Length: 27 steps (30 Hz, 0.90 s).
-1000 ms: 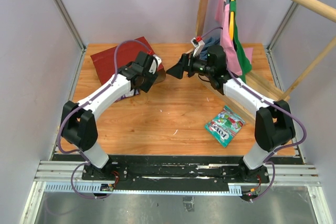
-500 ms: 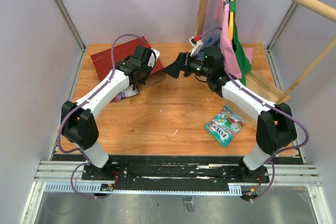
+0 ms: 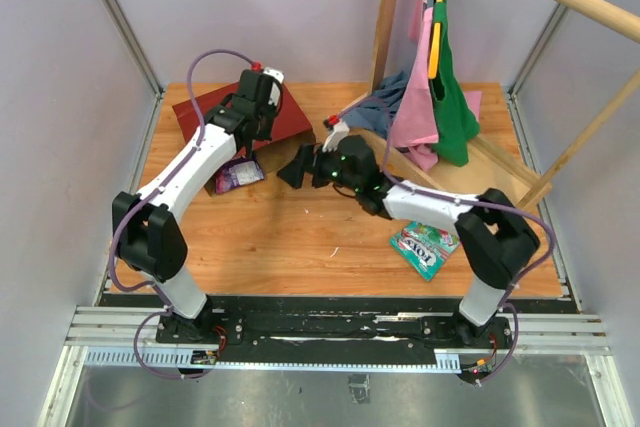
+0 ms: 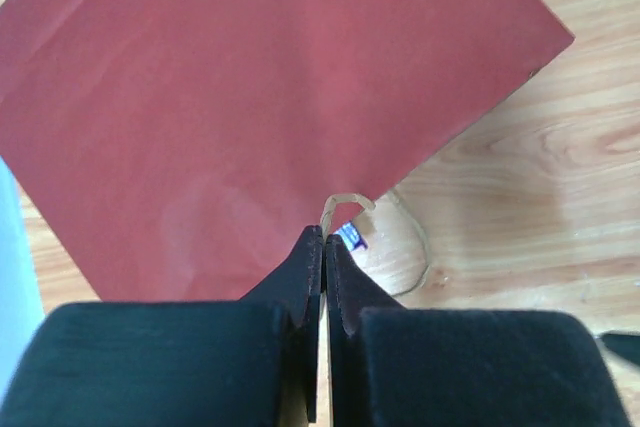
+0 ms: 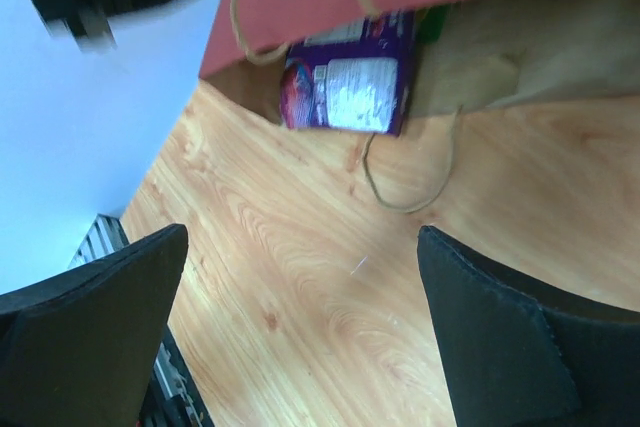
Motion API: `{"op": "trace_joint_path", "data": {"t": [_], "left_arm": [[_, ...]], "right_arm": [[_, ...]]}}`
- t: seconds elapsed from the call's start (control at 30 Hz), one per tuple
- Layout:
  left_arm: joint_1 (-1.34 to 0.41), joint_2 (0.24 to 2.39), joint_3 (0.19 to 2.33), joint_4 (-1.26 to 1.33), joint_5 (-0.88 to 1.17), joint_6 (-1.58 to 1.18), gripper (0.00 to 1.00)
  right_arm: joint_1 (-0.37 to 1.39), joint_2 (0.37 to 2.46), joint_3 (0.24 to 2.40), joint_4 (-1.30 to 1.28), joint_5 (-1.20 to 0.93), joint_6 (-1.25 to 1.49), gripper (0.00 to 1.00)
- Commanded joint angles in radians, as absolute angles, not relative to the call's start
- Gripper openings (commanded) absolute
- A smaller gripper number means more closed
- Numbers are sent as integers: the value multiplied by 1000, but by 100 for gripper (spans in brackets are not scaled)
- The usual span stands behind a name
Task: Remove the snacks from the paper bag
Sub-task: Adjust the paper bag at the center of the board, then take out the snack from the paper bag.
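Note:
The paper bag lies flat at the back left, dark red outside and brown inside. My left gripper is shut on its upper twine handle, which loops out from between the tips. A purple snack packet lies in the bag's mouth, partly sticking out. The lower handle rests on the table. My right gripper is open just in front of the mouth, holding nothing. A green and teal snack packet lies on the table at the right.
Pink, green and blue garments hang from a wooden frame at the back right, with its lower rails on the table. Pale walls close in the table on three sides.
My left gripper has shut on the bag's handle and moved toward the back left. My right arm has swung left and nearer, down to the bag's mouth, still open.

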<state>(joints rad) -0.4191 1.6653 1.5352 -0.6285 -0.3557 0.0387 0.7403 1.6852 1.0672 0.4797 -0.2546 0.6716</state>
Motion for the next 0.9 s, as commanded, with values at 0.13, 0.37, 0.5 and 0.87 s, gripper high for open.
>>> {"op": "trace_joint_path", "data": {"t": [0.13, 0.37, 0.5, 0.87], "left_arm": [[-354, 1630, 1607, -556, -93, -39, 0], [-335, 1511, 1462, -415, 1, -64, 1], [-329, 1412, 1369, -305, -11, -102, 1], [-330, 1385, 1346, -281, 5, -109, 1]], "right_arm": [[841, 1944, 1215, 593, -162, 690, 96], [843, 2113, 1349, 590, -185, 678, 87], [842, 2200, 1445, 570, -184, 661, 84], [841, 2377, 1634, 497, -158, 657, 66]]}}
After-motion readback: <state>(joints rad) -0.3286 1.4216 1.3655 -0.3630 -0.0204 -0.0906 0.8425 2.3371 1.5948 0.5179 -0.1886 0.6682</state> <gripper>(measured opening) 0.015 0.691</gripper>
